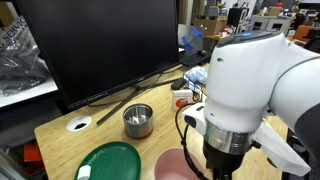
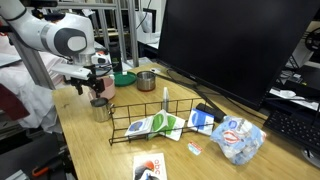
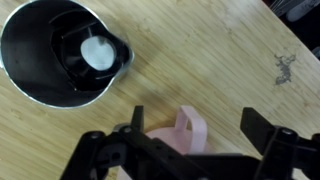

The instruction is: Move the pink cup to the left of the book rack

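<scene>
Spread wide, the gripper [image 3: 192, 118] was held unclenched over the pink cup [image 3: 190, 138], one finger on each side, nothing grasped. In an exterior view, that cup was seen just beside the robot-side end of the book rack [image 2: 176, 112]. Print on the packets [image 2: 150, 125] in the rack could not be read.

pink cup [image 3: 190, 133]: pale pink, plain; steel pot [image 1: 138, 120]: silver-grey, dark inside; plate [image 1: 110, 162]: green; book rack [image 2: 140, 108]: black; table [image 3: 200, 60]: light wood grain.

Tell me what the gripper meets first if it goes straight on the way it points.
Probably the pink cup: its handle sits under the open gripper in the wrist view; depth is unclear.
</scene>
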Robot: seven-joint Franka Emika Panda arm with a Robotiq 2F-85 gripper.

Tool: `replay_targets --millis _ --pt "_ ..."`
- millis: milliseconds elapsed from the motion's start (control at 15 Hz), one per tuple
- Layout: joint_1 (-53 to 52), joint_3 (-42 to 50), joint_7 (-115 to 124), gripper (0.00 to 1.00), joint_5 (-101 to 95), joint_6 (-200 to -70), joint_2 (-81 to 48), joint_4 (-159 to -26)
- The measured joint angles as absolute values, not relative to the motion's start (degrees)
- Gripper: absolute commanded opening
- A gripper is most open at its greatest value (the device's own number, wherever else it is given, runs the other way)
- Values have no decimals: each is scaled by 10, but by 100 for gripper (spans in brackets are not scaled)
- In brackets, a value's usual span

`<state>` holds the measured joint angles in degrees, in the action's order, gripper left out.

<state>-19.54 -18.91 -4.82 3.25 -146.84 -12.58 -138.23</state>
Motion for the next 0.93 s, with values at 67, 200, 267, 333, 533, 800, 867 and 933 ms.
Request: replay_targets --millis 67,200,267,333,533,800,867,933 --pt "-195 -188 -48 61 31 -1469 -128 -1380" --pt "-195 -186 -48 46 29 -1470 -129 -1379" --pt "-195 -186 -48 41 29 -1471 -129 -1379" --pt "-195 -186 -48 32 28 -1471 -129 -1379" --pt "-195 -185 -48 13 27 -1471 -129 -1379" --pt "-195 -184 -48 4 27 -1471 -130 -1379" --pt "-194 -184 -48 4 27 -1471 -130 -1379" --pt "-193 -184 -48 4 27 -1471 -130 -1379"
